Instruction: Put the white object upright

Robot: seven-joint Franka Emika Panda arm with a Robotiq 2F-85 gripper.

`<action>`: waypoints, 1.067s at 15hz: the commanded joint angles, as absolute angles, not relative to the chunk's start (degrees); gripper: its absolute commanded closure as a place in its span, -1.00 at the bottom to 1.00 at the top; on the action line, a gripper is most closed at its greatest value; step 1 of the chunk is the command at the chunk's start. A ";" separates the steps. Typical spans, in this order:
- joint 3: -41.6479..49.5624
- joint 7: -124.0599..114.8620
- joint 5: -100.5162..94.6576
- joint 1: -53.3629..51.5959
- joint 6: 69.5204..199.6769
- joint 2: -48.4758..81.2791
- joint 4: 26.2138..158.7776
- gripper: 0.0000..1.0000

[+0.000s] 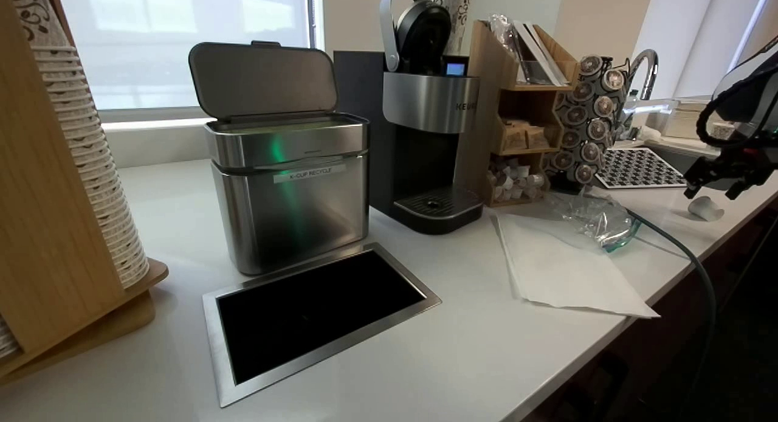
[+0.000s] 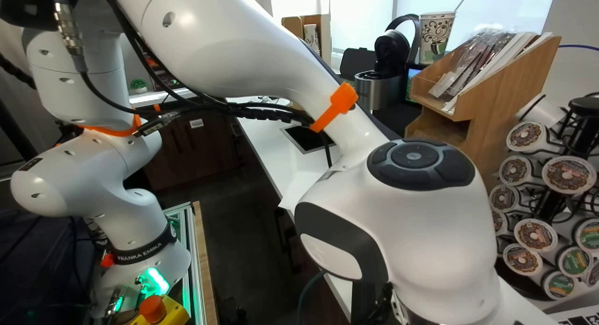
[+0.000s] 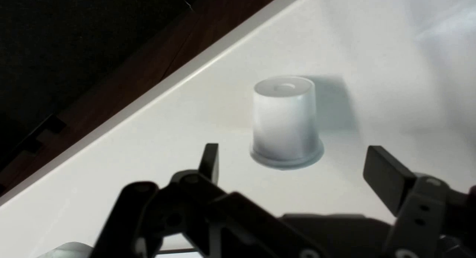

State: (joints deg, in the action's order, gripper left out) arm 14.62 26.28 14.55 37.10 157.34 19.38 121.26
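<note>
Wrist view: your gripper is spread wide, pads well apart, and nothing is in its hold! Just beyond and between them, there's the prize, the white K-cup pod, lying on its side on the counter, narrow base toward the top of this view, flared rim toward the gripper, one pad out to each side and neither touching. Nice alignment, by my reading, and the step in hand looks like the grasp. So ease in square until the pads flank the tapered body, clear of that rim, and squeeze gently, because the wall is probably thin and the taper could squirt out of a hurried pinch. Then it's a small lift, a slow tip about the line between the pads until the base points down, and a flat landing before you let go!

Look outward: the counter's front edge runs near, so a roll that way could cost you the pod. Wider, in an exterior view, the clear plastic bag and the white paper lie farther along the counter; keep your wrist away from them as you tip. And in an exterior view the arm fills the foreground and the pod doesn't show, so trust the wrist view for the landing.
</note>
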 commanded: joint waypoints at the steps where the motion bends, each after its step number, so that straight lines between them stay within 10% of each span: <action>1: 12.26 28.36 15.21 39.84 158.45 21.47 119.66 -1.00; 9: 9.18 28.89 14.87 42.30 159.07 22.98 118.78 -0.88; 16: 10.12 24.88 12.74 41.27 160.72 22.43 119.75 0.40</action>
